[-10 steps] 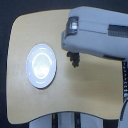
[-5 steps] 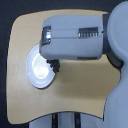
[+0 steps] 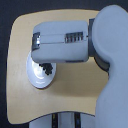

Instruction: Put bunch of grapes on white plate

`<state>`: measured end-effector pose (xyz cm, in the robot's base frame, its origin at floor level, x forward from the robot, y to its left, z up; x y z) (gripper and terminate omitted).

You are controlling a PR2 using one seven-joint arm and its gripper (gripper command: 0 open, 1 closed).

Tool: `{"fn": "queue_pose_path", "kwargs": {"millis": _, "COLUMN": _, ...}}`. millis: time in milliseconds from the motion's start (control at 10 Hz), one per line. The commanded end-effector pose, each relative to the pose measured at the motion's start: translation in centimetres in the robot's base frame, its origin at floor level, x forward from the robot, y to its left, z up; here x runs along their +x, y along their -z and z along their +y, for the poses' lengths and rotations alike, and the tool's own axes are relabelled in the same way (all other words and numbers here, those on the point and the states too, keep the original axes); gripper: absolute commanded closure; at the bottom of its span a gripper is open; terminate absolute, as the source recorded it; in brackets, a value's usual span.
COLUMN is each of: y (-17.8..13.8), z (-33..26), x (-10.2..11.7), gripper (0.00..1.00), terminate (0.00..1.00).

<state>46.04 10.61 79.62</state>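
The white plate (image 3: 35, 79) lies on the tan table toward the exterior view's left, partly covered by my arm. My gripper (image 3: 46, 68) hangs over the plate's upper right part, under the grey forearm casing (image 3: 62, 44). A small dark cluster, the bunch of grapes (image 3: 47, 69), shows at the gripper's tip just above the plate. It has travelled with the gripper, so the gripper is shut on it. The fingers themselves are mostly hidden by the casing, and the view is too blurred to show whether the grapes touch the plate.
The rounded wooden table (image 3: 22, 37) has its curved edge close to the plate on the exterior view's left. The robot's large grey body (image 3: 112, 75) fills the exterior view's right side. Dark floor surrounds the table.
The arm has swung from the exterior view's right toward the left, carrying the dark bunch from over bare table to over the white plate.
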Motion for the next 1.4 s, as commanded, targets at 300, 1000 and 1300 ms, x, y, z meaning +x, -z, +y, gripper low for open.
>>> {"fn": "queue_pose_path", "kwargs": {"millis": 300, "y": 7.4, "z": 2.5, "x": 0.6, "gripper": 1.00, "terminate": 0.00}}
{"fn": "queue_pose_path", "kwargs": {"millis": 1000, "y": 7.4, "z": 2.5, "x": 0.7, "gripper": 1.00, "terminate": 0.00}}
{"fn": "queue_pose_path", "kwargs": {"millis": 1300, "y": 7.0, "z": 2.2, "x": 0.8, "gripper": 1.00, "terminate": 0.00}}
